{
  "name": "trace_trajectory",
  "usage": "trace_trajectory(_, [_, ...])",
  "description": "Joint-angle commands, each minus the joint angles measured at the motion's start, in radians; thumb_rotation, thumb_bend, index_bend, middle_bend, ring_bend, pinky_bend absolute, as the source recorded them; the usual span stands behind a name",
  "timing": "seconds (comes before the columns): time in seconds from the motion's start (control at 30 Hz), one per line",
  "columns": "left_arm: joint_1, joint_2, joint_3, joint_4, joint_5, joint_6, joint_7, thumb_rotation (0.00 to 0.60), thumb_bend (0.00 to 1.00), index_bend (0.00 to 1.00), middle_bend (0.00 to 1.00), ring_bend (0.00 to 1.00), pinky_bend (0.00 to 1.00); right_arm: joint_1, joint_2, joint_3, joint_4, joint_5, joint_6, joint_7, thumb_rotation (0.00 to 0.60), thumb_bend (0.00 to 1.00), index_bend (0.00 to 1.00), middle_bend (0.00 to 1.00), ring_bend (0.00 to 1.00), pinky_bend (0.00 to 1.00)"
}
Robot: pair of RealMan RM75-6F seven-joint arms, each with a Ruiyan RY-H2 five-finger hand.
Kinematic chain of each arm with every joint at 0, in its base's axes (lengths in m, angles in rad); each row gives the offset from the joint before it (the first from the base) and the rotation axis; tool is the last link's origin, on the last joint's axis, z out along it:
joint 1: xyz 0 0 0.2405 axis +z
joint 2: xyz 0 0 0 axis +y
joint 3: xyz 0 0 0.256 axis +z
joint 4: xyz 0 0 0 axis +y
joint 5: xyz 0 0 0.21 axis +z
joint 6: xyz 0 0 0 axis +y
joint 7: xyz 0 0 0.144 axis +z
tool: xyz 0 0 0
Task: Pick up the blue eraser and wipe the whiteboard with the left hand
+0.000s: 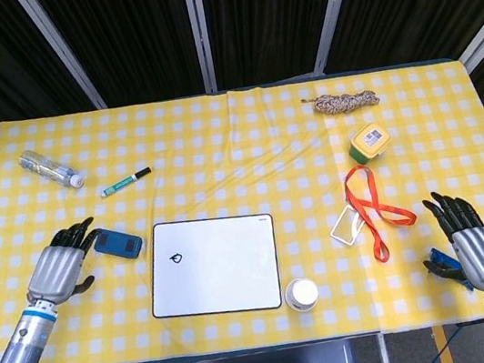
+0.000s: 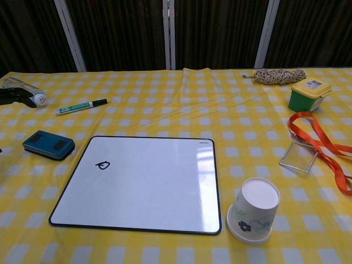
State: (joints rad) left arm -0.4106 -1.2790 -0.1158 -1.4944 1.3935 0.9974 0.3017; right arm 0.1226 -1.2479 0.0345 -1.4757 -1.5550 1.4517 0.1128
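Observation:
The blue eraser (image 1: 117,243) (image 2: 48,144) lies flat on the yellow checked cloth, just left of the whiteboard (image 1: 215,265) (image 2: 140,183). A small black scribble (image 1: 177,258) (image 2: 102,164) marks the board's upper left part. My left hand (image 1: 63,265) hovers just left of the eraser, fingers apart, holding nothing; its fingertips are close to the eraser's left end. In the chest view only dark fingertips (image 2: 12,94) show at the left edge. My right hand (image 1: 473,243) is open at the table's front right corner, holding nothing.
A green marker (image 1: 125,181) and a plastic bottle (image 1: 50,168) lie behind the eraser. An upturned paper cup (image 1: 301,294) stands at the board's front right corner. An orange lanyard (image 1: 373,207) with a clear badge, a green-and-yellow box (image 1: 369,142) and a rope bundle (image 1: 345,101) lie to the right.

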Motion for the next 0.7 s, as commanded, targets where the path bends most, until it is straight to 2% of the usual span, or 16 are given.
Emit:
trace_trajectory(0.03, [-0.081, -0.038, -0.021, 0.048, -0.082, -0.099, 0.072, 0.600, 0.26, 0.14, 0.01, 0.09, 0.15, 0.001, 0.001, 0.005, 0.005, 0.009, -0.005, 0.008, 0.600, 0.07, 0.02, 0.00, 0.00, 0.00])
trace_trajectory(0.2, [-0.147, -0.082, -0.017, 0.119, -0.151, -0.196, 0.111, 0.600, 0.26, 0.16, 0.04, 0.09, 0.15, 0.004, 0.001, 0.010, 0.018, 0.027, -0.018, 0.023, 0.600, 0.07, 0.02, 0.00, 0.00, 0.00])
trace_trajectory(0.6, [-0.194, -0.140, 0.010, 0.181, -0.185, -0.213, 0.125, 0.600, 0.28, 0.21, 0.08, 0.12, 0.15, 0.004, -0.001, 0.013, 0.025, 0.034, -0.022, 0.033, 0.600, 0.06, 0.02, 0.00, 0.00, 0.00])
trace_trajectory(0.7, [-0.203, -0.143, 0.015, 0.184, -0.193, -0.213, 0.130, 0.600, 0.31, 0.21, 0.08, 0.12, 0.15, 0.004, 0.000, 0.013, 0.025, 0.033, -0.020, 0.034, 0.600, 0.06, 0.02, 0.00, 0.00, 0.00])
